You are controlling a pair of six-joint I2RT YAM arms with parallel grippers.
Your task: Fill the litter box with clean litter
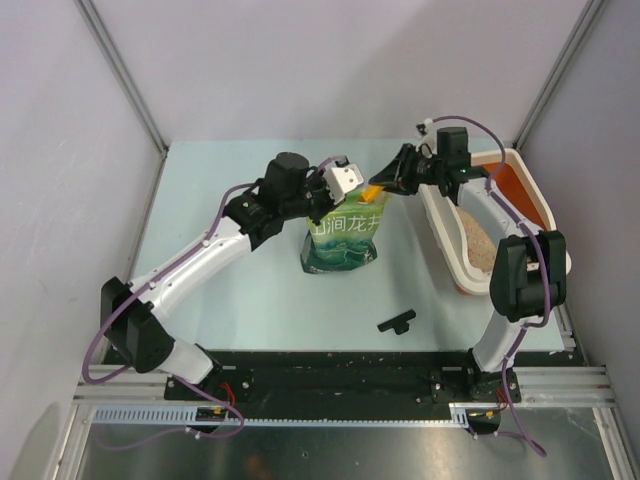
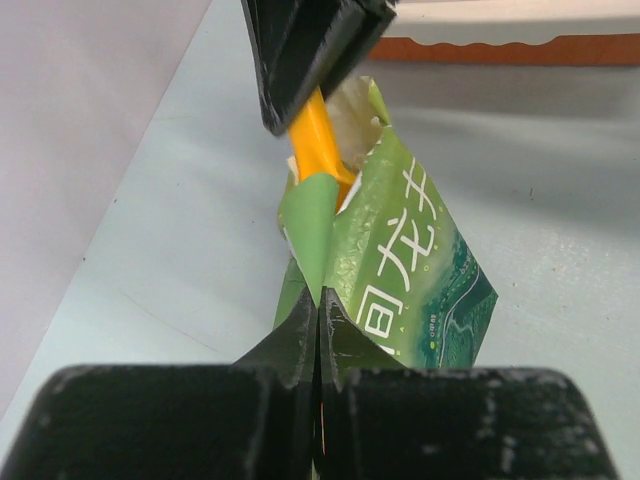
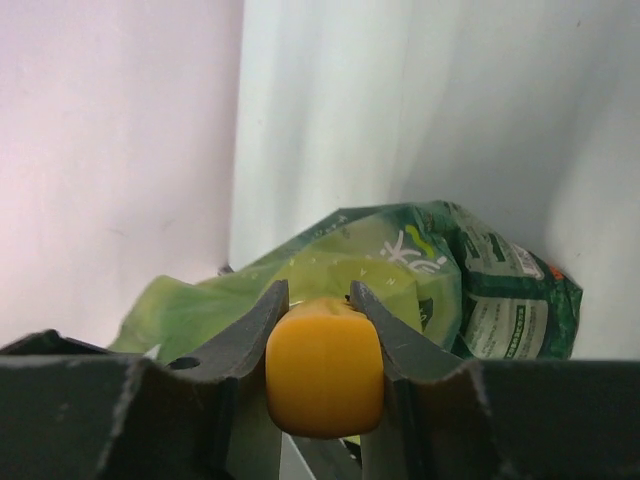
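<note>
The green printed bag point(image 1: 345, 238) stands open near the table's middle. My left gripper point(image 1: 322, 203) is shut on the bag's top edge point(image 2: 310, 240). My right gripper point(image 1: 385, 187) is shut on the handle of the orange scoop point(image 3: 325, 365), whose front end reaches into the bag's mouth point(image 2: 318, 140). The litter box point(image 1: 520, 170), white with an orange inside, lies at the right. A heap of beige clean litter point(image 1: 478, 243) lies in its near half. The bag also shows in the right wrist view point(image 3: 420, 275).
A small black clip point(image 1: 396, 321) lies on the table in front of the bag. Grey walls and metal posts close in the table at the left, back and right. The litter box rim point(image 2: 520, 35) shows beyond the bag in the left wrist view.
</note>
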